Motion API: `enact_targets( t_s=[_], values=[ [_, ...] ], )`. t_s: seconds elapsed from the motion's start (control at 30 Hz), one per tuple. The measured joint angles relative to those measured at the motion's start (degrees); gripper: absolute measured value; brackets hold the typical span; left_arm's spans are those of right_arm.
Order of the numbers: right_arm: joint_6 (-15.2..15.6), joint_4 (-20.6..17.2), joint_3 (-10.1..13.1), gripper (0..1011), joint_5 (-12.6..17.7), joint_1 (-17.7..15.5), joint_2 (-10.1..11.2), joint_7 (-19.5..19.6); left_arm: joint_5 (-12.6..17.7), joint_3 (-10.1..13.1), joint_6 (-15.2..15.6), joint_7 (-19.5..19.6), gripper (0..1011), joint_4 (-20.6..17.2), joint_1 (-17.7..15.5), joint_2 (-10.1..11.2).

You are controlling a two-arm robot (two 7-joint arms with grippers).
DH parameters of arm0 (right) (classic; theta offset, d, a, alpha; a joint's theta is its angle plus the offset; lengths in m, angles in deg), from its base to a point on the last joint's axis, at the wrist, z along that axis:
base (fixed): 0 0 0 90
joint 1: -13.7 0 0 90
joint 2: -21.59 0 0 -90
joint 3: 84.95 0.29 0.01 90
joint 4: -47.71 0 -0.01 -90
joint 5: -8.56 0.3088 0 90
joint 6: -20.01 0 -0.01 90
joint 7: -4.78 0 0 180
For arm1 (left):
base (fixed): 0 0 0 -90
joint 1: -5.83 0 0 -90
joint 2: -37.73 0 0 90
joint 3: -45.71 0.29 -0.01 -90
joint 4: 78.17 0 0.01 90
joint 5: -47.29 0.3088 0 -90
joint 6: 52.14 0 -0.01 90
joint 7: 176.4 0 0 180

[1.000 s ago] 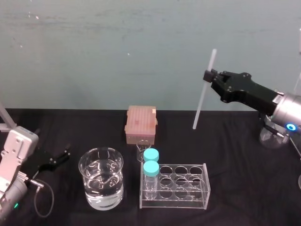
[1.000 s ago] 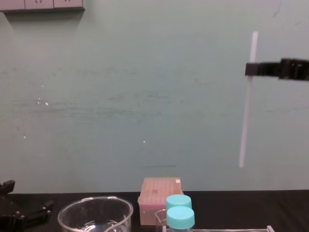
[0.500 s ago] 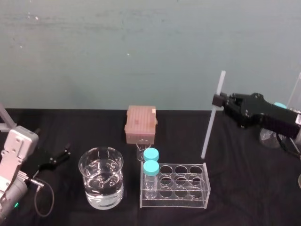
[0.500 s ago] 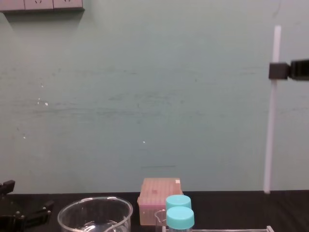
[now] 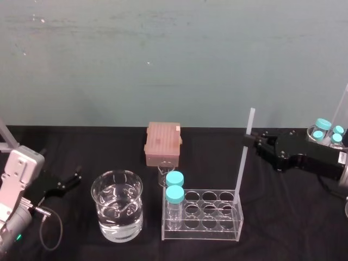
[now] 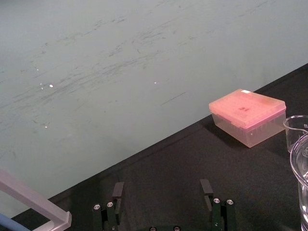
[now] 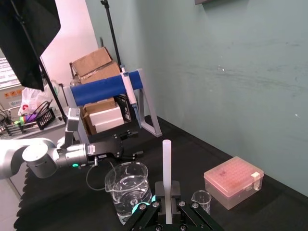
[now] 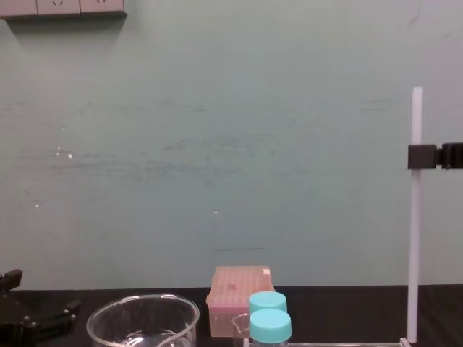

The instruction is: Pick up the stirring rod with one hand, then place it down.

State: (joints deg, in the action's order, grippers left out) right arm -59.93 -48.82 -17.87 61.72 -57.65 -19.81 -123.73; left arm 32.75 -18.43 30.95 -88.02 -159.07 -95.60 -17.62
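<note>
The right claw [image 5: 249, 139] is clamping the rod [image 5: 242, 163], its jaws pressed flat against both sides of it, and it is reaching in from the right edge of the counter [image 5: 87, 144]. The grip is sitting high on the rod, with a short stub poking out above and the long part hanging below. The rod is standing nearly upright, leaning a touch. Its lower end is sitting at the right end of the rack [image 5: 212, 216], though I cannot tell whether it is inside a hole or just behind the frame. In the chest view the rod [image 8: 414, 246] is running straight down from the right claw [image 8: 421, 156] to the rack's top edge. In the right wrist view the rod [image 7: 167, 166] is rising out of the closed fingers. Two blue-capped bottles [image 5: 174, 187] are standing at the rack's left end, a beaker [image 5: 117, 213] of water is just beside them, and a pink box [image 5: 162, 143] is sitting behind. The left claw [image 5: 64, 183] is resting low at the counter's left, well apart from everything; its fingers [image 6: 206, 187] are spread apart.
</note>
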Motion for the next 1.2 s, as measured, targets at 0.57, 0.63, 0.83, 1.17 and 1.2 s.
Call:
enact_targets(
  t_s=[0.57,0.63,0.83,1.17,1.2],
  values=[
    [-2.26,5.32,-3.67,61,-2.81,2.1,-2.48,-1.44,0.0,0.0,0.0,0.0,1005,0.0,0.0,0.0],
    [-2.4,5.75,-3.86,61,-3.02,2.24,-2.72,-1.52,0.0,0.0,0.0,0.0,1005,0.0,0.0,0.0],
    [-3.39,7.56,-4.63,61,-4.22,2.94,-3.79,-2.35,0.0,0.0,0.0,0.0,1005,0.0,0.0,0.0],
    [-4.76,10.36,-5.77,61,-6.21,3.97,-5.59,-3.69,0.0,0.01,0.0,0.0,1005,0.0,0.0,0.0],
    [-4.88,10.89,-5.99,61,-6.53,4.13,-5.89,-3.85,0.0,0.0,0.0,0.0,1005,0.0,0.0,0.0]
  ],
)
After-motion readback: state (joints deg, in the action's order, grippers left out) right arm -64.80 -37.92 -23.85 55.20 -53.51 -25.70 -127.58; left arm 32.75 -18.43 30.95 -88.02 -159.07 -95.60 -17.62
